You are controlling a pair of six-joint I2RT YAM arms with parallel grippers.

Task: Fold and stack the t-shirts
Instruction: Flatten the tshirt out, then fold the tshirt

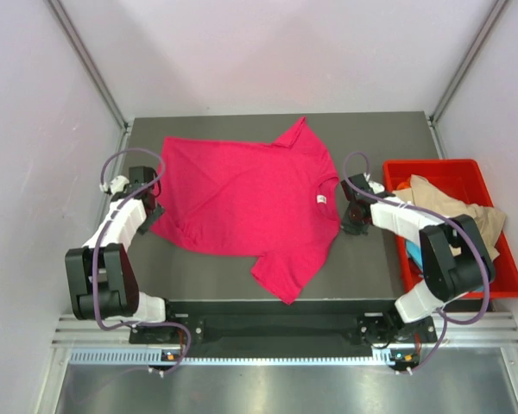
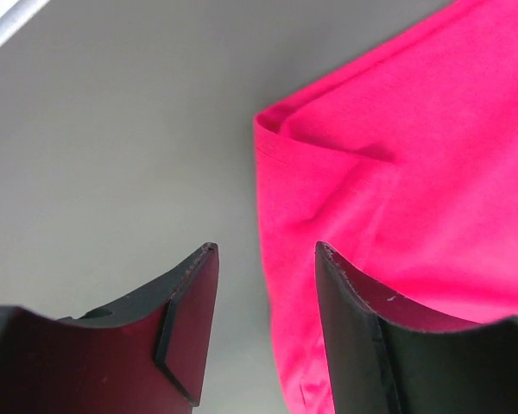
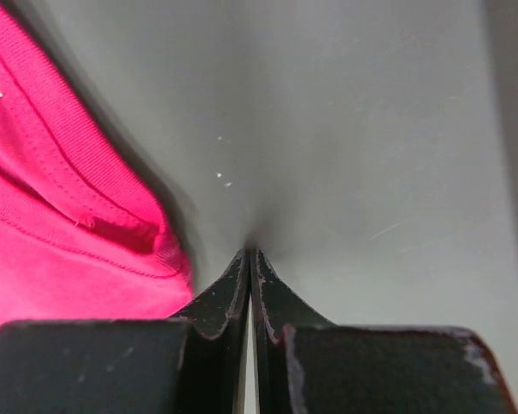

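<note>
A magenta-pink t-shirt lies spread flat on the grey table, collar to the right. My left gripper is open at the shirt's left hem corner. In the left wrist view the gripper straddles the shirt's edge, one finger over cloth and one over bare table. My right gripper is just right of the collar. In the right wrist view its jaws are shut, tips on bare table, with the collar beside them on the left. A tan-beige shirt lies crumpled in the bin.
A red plastic bin stands at the table's right edge, close behind my right arm. A bit of orange cloth shows at its far left corner. White walls enclose the table on three sides.
</note>
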